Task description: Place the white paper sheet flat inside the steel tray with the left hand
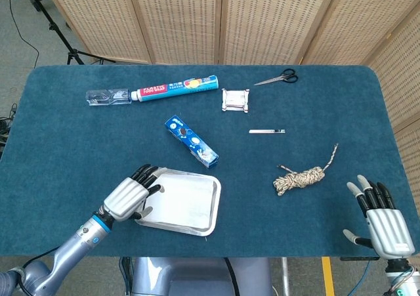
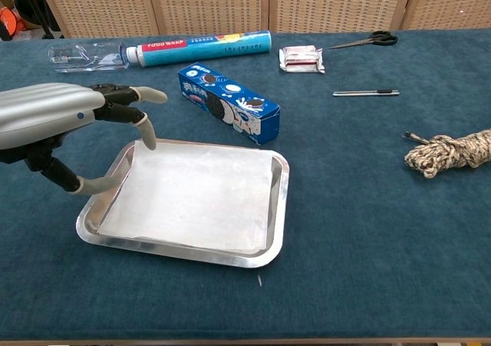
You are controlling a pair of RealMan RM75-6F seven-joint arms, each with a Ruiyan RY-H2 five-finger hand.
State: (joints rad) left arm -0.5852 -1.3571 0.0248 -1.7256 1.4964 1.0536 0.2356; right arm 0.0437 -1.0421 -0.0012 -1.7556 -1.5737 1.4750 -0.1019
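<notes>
Head view: the steel tray (image 1: 209, 211) sits lower centre-left with the white paper sheet (image 1: 184, 201) lying flat inside it. The left hand (image 1: 128, 197) is at the tray's left edge, fingers apart, holding nothing. The right hand (image 1: 384, 224), lower right, has its fingers spread wide.

Chest view: the left hand (image 2: 54, 120) hangs over the tray's (image 2: 281, 208) left rim, with the paper (image 2: 196, 200) lying flat inside the tray. A cookie box (image 2: 228, 113) lies just beyond the tray.

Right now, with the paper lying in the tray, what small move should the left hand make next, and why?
Probably just withdraw up and to the left, away from the steel tray. The white paper sheet already lies flat inside it, and the left hand hangs over the tray's left edge with fingers apart, holding nothing. Lifting clear avoids dragging the sheet or nudging the tray.
</notes>
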